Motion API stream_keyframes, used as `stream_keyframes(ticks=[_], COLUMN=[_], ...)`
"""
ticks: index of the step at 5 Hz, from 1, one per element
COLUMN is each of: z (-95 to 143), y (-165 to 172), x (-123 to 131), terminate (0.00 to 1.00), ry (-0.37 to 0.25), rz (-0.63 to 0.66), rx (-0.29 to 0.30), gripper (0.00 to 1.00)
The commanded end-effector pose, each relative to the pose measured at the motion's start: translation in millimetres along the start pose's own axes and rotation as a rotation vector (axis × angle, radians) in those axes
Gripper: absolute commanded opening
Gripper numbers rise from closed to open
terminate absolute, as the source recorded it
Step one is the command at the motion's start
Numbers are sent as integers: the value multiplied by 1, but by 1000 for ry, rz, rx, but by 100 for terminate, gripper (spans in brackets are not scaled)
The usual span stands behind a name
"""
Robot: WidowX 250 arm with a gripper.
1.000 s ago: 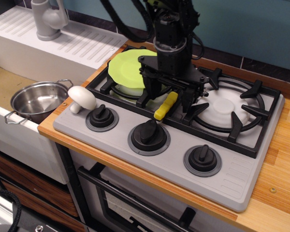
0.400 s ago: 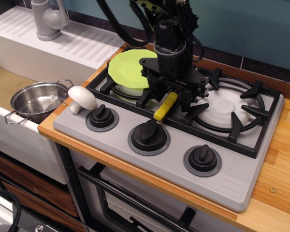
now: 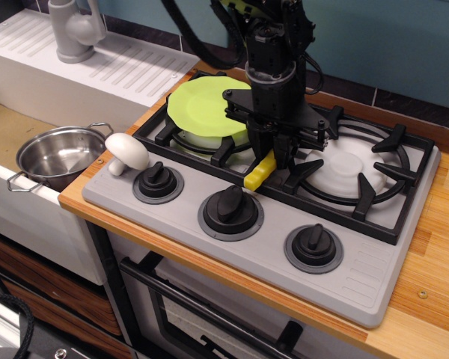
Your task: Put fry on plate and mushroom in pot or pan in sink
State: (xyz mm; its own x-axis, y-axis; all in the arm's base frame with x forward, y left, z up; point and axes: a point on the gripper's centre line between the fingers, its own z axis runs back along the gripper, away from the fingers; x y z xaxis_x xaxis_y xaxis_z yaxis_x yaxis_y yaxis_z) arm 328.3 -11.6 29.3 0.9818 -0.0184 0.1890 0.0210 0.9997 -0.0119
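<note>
Observation.image: the small yellow crinkle-cut plastic fry [image 3: 260, 171] is clamped by the closed black gripper [image 3: 273, 158] beside the lime-green round plate [image 3: 198, 107].

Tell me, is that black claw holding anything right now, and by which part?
Yes: the gripper has closed on the yellow fry, pinching its upper end. The lower end sticks out free towards the knobs.

Teal wall [image 3: 404, 45] at my 12 o'clock, dark tiled strip [image 3: 404, 101] beneath it; wooden countertop [image 3: 434, 247] at 3 o'clock; grey hob [image 3: 284, 262] centre; black oven door [image 3: 209, 321] at 6 o'clock; even light.
</note>
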Motion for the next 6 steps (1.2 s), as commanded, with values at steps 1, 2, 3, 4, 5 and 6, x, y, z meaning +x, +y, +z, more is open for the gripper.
stream_keyframes(ticks=[1, 2, 3, 4, 5, 6], z=[4, 25, 54, 75, 85, 82], y=[0, 0, 2, 7, 16, 35], x=[1, -2, -2, 2, 11, 28], terminate=[0, 0, 0, 0, 0, 0], ry=[-4, 30, 67, 91, 85, 55], rz=[6, 4, -4, -18, -50, -121], rx=[-5, 7, 31, 47, 55, 41], gripper=[0, 0, 0, 0, 0, 0])
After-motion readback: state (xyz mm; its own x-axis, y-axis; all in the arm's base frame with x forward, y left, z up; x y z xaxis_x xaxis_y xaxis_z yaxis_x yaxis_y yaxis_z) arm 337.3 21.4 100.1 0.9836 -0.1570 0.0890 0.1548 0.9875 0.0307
